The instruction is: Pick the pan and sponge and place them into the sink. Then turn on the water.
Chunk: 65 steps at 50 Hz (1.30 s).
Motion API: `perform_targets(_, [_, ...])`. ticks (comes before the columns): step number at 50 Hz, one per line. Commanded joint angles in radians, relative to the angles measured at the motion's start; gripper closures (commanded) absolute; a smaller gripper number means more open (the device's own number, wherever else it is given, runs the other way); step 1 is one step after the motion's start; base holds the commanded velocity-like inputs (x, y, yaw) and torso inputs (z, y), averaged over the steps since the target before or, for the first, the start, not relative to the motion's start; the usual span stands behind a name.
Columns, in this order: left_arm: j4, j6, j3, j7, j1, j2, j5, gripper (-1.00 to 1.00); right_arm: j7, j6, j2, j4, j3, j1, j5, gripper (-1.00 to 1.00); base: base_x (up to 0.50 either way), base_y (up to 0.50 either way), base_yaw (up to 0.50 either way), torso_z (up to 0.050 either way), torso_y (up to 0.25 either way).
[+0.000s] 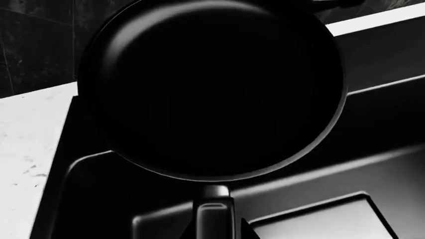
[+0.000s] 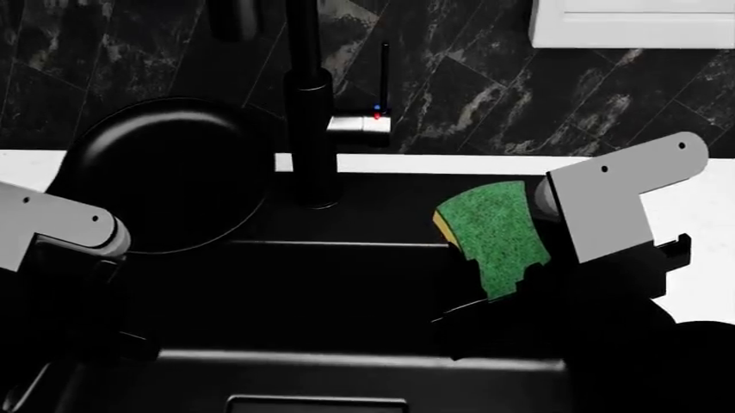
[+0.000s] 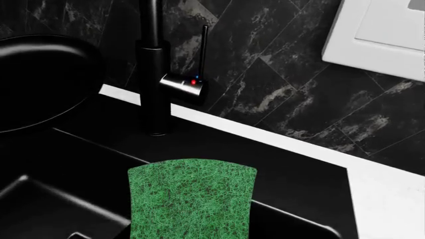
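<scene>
The round black pan [image 1: 212, 89] fills the left wrist view and hangs over the back left part of the sink [image 1: 378, 124]. My left gripper [image 1: 214, 233] is shut on the pan's handle [image 1: 214, 209]. In the head view the pan [image 2: 161, 172] sits left of the tall black tap [image 2: 308, 112]. The sponge [image 2: 497, 232], green face showing, is held upright above the right side of the sink [image 2: 344, 301] by my right gripper [image 2: 519, 277]. In the right wrist view the sponge [image 3: 192, 199] covers the fingers.
The tap's lever [image 2: 383, 77] with red and blue dots stands behind the basin. White countertop [image 2: 712, 284] borders the sink at the right and at the left [image 1: 27, 139]. A drain plate [image 1: 325, 221] lies in the basin floor. Dark marble wall and a white panel [image 2: 632, 21] lie behind.
</scene>
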Motion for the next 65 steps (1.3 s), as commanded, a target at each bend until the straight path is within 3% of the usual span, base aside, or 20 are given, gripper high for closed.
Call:
perform_targets(1, [0.031, 0.004, -0.029, 0.012, -0.035, -0.011, 0.085, 1.00, -0.011, -0.001, -0.002, -0.004, 0.002, 0.002, -0.017, 1.00, 0.00, 0.00, 0.00, 0.000, 0.000])
perform_targets(4, [0.062, 0.011, -0.028, 0.034, -0.027, -0.016, 0.090, 1.00, -0.014, -0.007, -0.002, 0.001, 0.000, 0.002, -0.023, 1.00, 0.00, 0.00, 0.00, 0.000, 0.000])
perform_targets(8, [0.152, -0.008, -0.002, 0.162, -0.024, -0.070, 0.166, 1.00, -0.013, -0.009, -0.001, 0.000, 0.001, 0.000, -0.020, 1.00, 0.00, 0.00, 0.00, 0.000, 0.003])
perform_targets(9, [0.158, -0.006, -0.002, 0.126, -0.017, -0.050, 0.143, 1.00, -0.013, -0.010, -0.001, 0.000, 0.002, -0.003, -0.020, 1.00, 0.00, 0.00, 0.00, 0.000, 0.000])
perform_targets(15, [0.213, -0.002, -0.005, 0.178, -0.015, -0.101, 0.159, 1.00, -0.012, -0.008, 0.001, 0.000, 0.001, 0.004, -0.018, 1.00, 0.00, 0.00, 0.00, 0.002, 0.002])
perform_targets(22, [0.243, -0.038, -0.001, 0.193, -0.041, -0.101, 0.157, 1.00, -0.009, -0.009, 0.001, -0.001, 0.001, 0.008, -0.016, 1.00, 0.00, 0.00, 0.00, 0.000, 0.001])
perform_targets(27, [0.272, -0.045, 0.002, 0.264, -0.047, -0.138, 0.187, 1.00, -0.010, -0.012, 0.003, -0.002, 0.002, 0.008, -0.016, 1.00, 0.00, 0.00, 0.00, 0.000, 0.002])
perform_targets(31, [0.314, -0.070, 0.026, 0.290, -0.060, -0.073, 0.237, 1.00, -0.005, -0.010, 0.008, -0.012, 0.009, 0.001, -0.004, 1.00, 0.00, 0.00, 0.00, 0.003, 0.003])
perform_targets(37, [0.356, -0.073, 0.071, 0.430, -0.062, -0.049, 0.380, 1.00, 0.020, 0.012, 0.033, -0.034, 0.042, 0.012, 0.033, 1.00, 0.00, 0.00, 0.00, 0.000, 0.000])
perform_targets(47, [0.274, 0.004, 0.144, 0.597, -0.003, 0.021, 0.577, 1.00, 0.024, 0.009, 0.038, -0.044, 0.046, 0.001, 0.044, 1.00, 0.00, 0.00, 0.00, 0.000, 0.002])
perform_targets(65, [0.187, -0.001, 0.173, 0.615, 0.020, 0.070, 0.617, 1.00, 0.080, 0.070, 0.089, -0.085, 0.099, 0.032, 0.139, 1.00, 0.00, 0.00, 0.00, 0.001, 0.001])
